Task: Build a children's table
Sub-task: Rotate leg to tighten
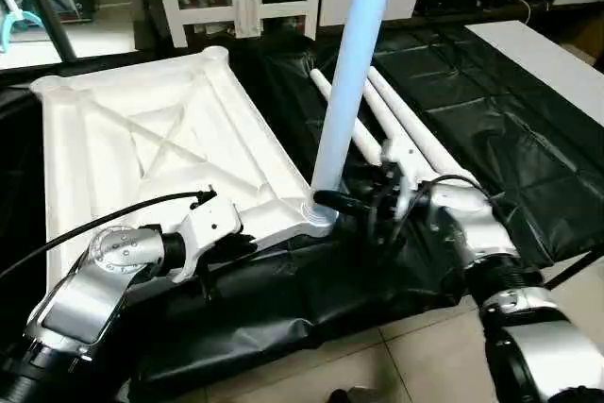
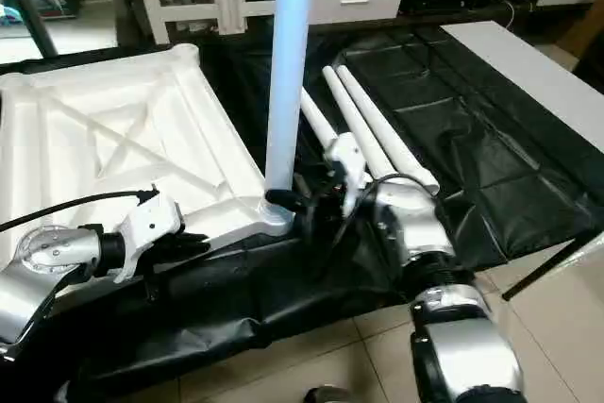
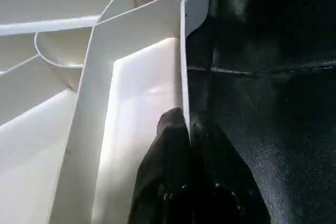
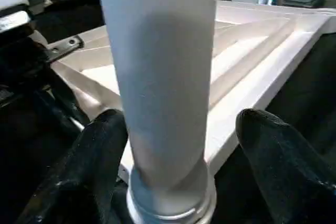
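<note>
One long white tapered tubular leg (image 1: 351, 73) stands upright in the near right corner socket (image 1: 319, 211) of the white plastic rectangular tabletop (image 1: 142, 139), which lies with its X-ribbed underside up on the black plastic sheet (image 1: 472, 110) covering the worktop. Three more white tubular legs (image 1: 406, 125) lie side by side on the sheet just beyond that corner, their long axes running away from the robot and slightly leftward.

The right gripper (image 4: 178, 145) sits at the base of the standing leg with its two black fingers (image 4: 273, 150) spread to either side of the tube; one seems to brush it, the other is clear of it, so nothing pinches the leg. The left gripper (image 3: 189, 129) has its fingers pressed together, straddling or resting against the tabletop's near rim (image 3: 182, 66); whether it truly clamps the rim I cannot tell.

The risk, as I judge it, is that the leg is only loosely seated. With the right fingers apart, any knock from the right arm could tip the tall leg, and its height gives plenty of leverage to pop it out of the socket. The slick sheet could also let the tabletop slide if the left gripper's brace slips.

The standing leg's long axis is vertical, leaning a little to the right in the head view.
</note>
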Robot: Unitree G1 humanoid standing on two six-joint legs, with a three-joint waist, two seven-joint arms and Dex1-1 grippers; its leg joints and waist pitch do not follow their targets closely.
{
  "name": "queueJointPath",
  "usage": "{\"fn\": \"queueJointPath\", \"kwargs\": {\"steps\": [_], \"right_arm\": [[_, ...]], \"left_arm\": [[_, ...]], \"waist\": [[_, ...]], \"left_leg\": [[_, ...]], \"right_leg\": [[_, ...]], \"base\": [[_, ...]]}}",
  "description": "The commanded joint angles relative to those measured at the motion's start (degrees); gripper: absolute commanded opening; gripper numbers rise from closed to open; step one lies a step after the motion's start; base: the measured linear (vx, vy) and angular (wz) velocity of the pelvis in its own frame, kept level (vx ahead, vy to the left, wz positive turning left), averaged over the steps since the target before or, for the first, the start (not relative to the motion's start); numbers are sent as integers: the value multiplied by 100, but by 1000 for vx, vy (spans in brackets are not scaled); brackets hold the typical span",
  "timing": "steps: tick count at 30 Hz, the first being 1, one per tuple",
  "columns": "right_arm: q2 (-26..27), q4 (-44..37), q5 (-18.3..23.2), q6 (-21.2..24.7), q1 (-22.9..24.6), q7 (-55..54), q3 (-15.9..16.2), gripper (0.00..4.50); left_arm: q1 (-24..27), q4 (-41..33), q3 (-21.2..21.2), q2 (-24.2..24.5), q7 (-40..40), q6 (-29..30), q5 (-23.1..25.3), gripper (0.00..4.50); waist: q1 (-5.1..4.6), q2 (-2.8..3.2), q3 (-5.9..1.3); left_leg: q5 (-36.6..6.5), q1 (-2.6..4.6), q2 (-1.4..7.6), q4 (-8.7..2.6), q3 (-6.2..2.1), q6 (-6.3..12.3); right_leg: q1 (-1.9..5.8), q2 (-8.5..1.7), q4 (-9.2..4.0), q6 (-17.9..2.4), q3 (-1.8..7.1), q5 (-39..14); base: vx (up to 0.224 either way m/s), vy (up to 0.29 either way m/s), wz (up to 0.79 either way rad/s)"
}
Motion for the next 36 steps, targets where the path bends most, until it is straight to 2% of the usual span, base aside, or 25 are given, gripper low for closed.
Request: {"fn": "queueJointPath", "kwargs": {"steps": [1,4,6,10,11,15,18,21,22,24,25,26,27,28,29,30,31,32,33,34,36], "right_arm": [[-40,-44,39,112,23,203,94,331],[17,15,9,197,39,319,174,321],[39,52,-6,213,29,329,184,294],[158,269,-106,116,-74,116,178,275],[162,293,-141,99,-86,84,186,251],[159,296,-141,111,-93,6,189,233],[178,348,-199,76,-91,-281,159,203],[267,449,-314,13,-105,-909,108,198],[354,521,-375,-23,-117,-1391,60,196],[519,632,-448,6,-134,-2119,-19,195],[590,669,-472,25,-137,-2382,-41,195],[810,777,-551,67,-146,-3215,-104,195],[934,827,-573,104,-150,-3623,-141,194],[1006,864,-582,129,-160,-3869,-166,194],[1084,897,-590,170,-169,-4084,-184,193],[1305,964,-546,266,-180,-4527,-257,193],[1522,1016,-517,309,-187,-4869,-303,193],[1700,1053,-507,318,-192,-5108,-322,193],[1813,1066,-512,307,-193,-5156,-297,193],[1880,1079,-523,290,-200,-5147,-266,193],[1957,1063,-567,221,-214,-4999,-177,193]], "left_arm": [[160,92,-298,24,-157,67,101,0],[166,66,-338,3,-178,47,70,0],[166,60,-346,-1,-179,46,64,0],[196,39,-347,9,-207,22,65,0],[195,39,-346,11,-208,21,64,0],[183,52,-356,16,-212,14,69,0],[150,80,-366,0,-187,20,89,0],[108,95,-361,-79,-46,173,136,0],[69,102,-347,-165,129,393,184,0],[-38,136,-314,-396,446,724,236,0],[-84,152,-298,-513,607,846,272,0],[-224,206,-213,-918,1158,1261,372,0],[-294,234,-144,-1163,1476,1526,407,0],[-348,264,-100,-1321,1673,1694,425,0],[-406,306,-55,-1483,1844,1827,429,0],[-534,398,15,-1836,2176,2000,433,0],[-650,470,55,-2138,2437,2120,423,0],[-744,520,58,-2352,2597,2202,418,0],[-792,530,44,-2457,2653,2233,417,0],[-832,544,25,-2517,2674,2248,417,0],[-841,493,-41,-2501,2572,2250,416,0]], "waist": [[36,53,-367],[37,57,-365],[38,56,-371],[46,54,-371],[46,53,-371],[50,57,-365],[47,58,-362],[31,54,-348],[1,54,-327],[-36,48,-320],[-49,47,-308],[-70,50,-316],[-110,46,-286],[-110,39,-315],[-105,41,-321],[-142,25,-311],[-165,32,-289],[-171,34,-318],[-171,34,-318],[-208,41,-310],[-222,46,-318]], "left_leg": [[-1347,19,122,-426,25,371],[-1450,30,118,-432,16,303],[-1401,30,116,-429,18,304],[-1256,27,110,-424,25,334],[-1242,24,109,-424,25,341],[-1303,26,110,-427,23,326],[-1343,26,110,-429,21,301],[-1494,24,105,-436,18,242],[-1609,19,103,-451,4,132],[-1807,23,88,-455,-15,33],[-1999,51,79,-457,-32,-18],[-2042,55,81,-452,-28,-54],[-2114,79,78,-457,-29,-147],[-2234,110,45,-427,-32,-157],[-2252,114,33,-422,-40,-122],[-2342,87,33,-431,-40,-60],[-2538,110,24,-426,-48,-73],[-2639,150,1,-403,-60,-69],[-2639,150,1,-403,-60,-69],[-2784,126,-2,-424,-87,-32],[-2828,98,6,-450,-102,22]], "right_leg": [[328,-227,-323,-1473,261,-1418],[320,-227,-341,-1402,272,-1606],[319,-227,-336,-1415,278,-1547],[319,-221,-319,-1458,283,-1392],[324,-218,-316,-1460,281,-1373],[323,-223,-325,-1434,279,-1472],[321,-219,-330,-1405,279,-1528],[311,-223,-353,-1327,279,-1782],[304,-224,-369,-1239,280,-2035],[299,-223,-397,-1078,278,-2442],[264,-215,-440,-994,272,-2703],[260,-214,-436,-974,279,-2739],[217,-205,-469,-907,279,-2906],[209,-204,-511,-794,263,-3130],[207,-209,-523,-777,256,-3139],[198,-190,-538,-728,246,-3146],[157,-176,-580,-614,214,-3357],[140,-175,-613,-491,185,-3488],[140,-175,-613,-491,185,-3488],[155,-167,-654,-361,132,-3562],[186,-181,-678,-327,109,-3461]], "base": [[0,0,0],[0,0,0],[0,0,0],[0,0,0],[0,0,0],[0,0,0],[0,0,0],[0,0,0],[0,0,0],[0,0,0],[0,0,0],[0,0,0],[0,0,0],[0,0,0],[0,0,0],[0,0,0],[0,0,0],[0,0,0],[0,0,0],[0,0,0],[0,0,0]]}}
